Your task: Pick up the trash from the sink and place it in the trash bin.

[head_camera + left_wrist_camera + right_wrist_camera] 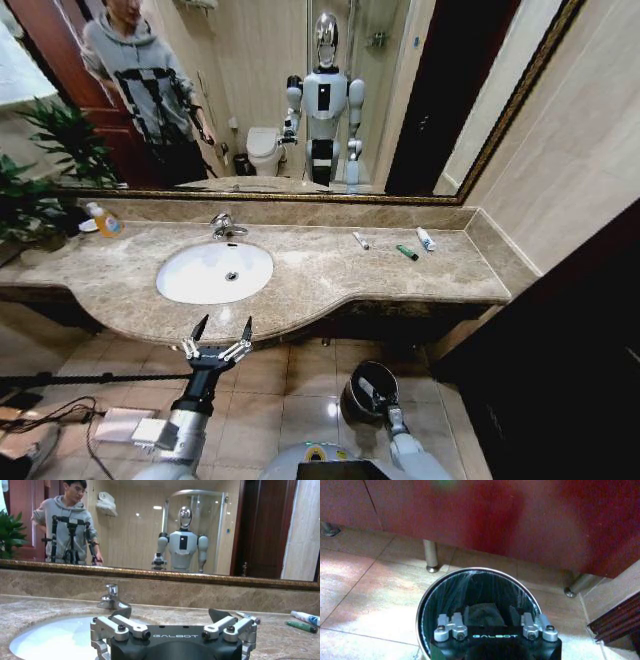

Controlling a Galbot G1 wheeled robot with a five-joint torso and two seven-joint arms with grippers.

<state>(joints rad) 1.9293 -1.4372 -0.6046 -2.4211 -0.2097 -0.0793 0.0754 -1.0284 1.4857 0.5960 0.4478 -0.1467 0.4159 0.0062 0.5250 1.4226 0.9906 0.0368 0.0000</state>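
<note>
The white oval sink (190,285) (45,639) holds no loose items that I can see. Three bits of trash lie on the counter to its right: a small white tube (360,240) (247,617), a dark green tube (407,252) (301,626) and a white-and-blue tube (426,238) (305,617). My left gripper (220,332) (170,613) is open and empty, in front of the counter's edge and facing the sink. My right gripper (372,386) (491,609) hangs open over the mouth of the black trash bin (347,402) (427,603) on the floor. A dim greyish shape lies inside the bin below the fingers.
A chrome faucet (222,225) (111,598) stands behind the basin and a yellow soap bottle (104,220) at the counter's far left. Cables and a white box (120,425) lie on the tiled floor at left. Cabinet legs (431,557) stand behind the bin.
</note>
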